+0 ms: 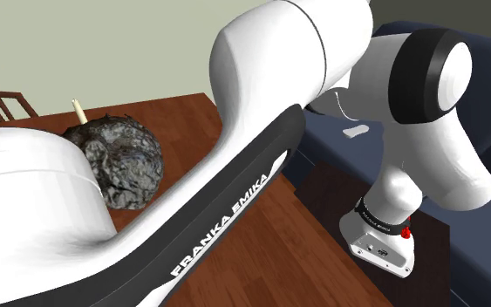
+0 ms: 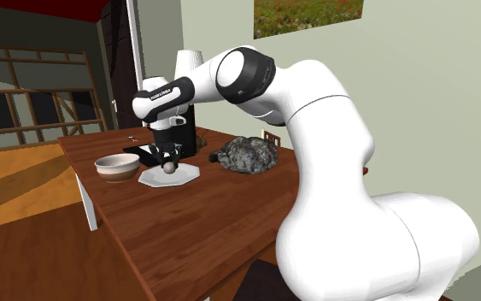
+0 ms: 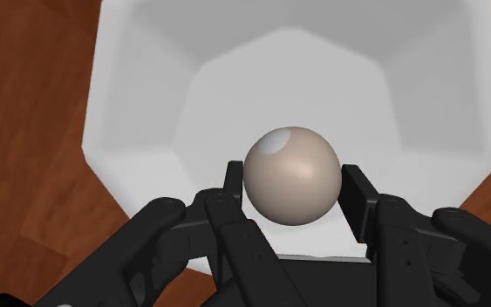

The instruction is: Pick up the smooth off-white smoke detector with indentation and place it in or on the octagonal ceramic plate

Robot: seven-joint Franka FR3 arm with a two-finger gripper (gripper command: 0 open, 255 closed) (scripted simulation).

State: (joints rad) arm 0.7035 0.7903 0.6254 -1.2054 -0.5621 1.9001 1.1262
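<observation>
Over the middle of the white octagonal plate [image 3: 147,105], the gripper [image 3: 292,173] has its two black fingers closed on the smoke detector [image 3: 291,179], a smooth, rounded, pale beige body with a lighter patch near its top. Step in hand, as I judge it: carry finished, placement about to happen. The second exterior view agrees, with the gripper [image 2: 171,159] low over the plate [image 2: 187,175] and the smoke detector [image 2: 171,168] at its tip, beside a bowl [image 2: 116,167] on the brown desk [image 2: 187,222]. Next move calls for a short straight lowering if any gap remains, then parting the fingers gently, since a rounded body may roll. Unclear: whether the detector's underside already touches the plate, as the fingers and its own curve hide it. The right finger's contact is hard to confirm. In the shoulder view the arm's bulk covers much of the desk.
</observation>
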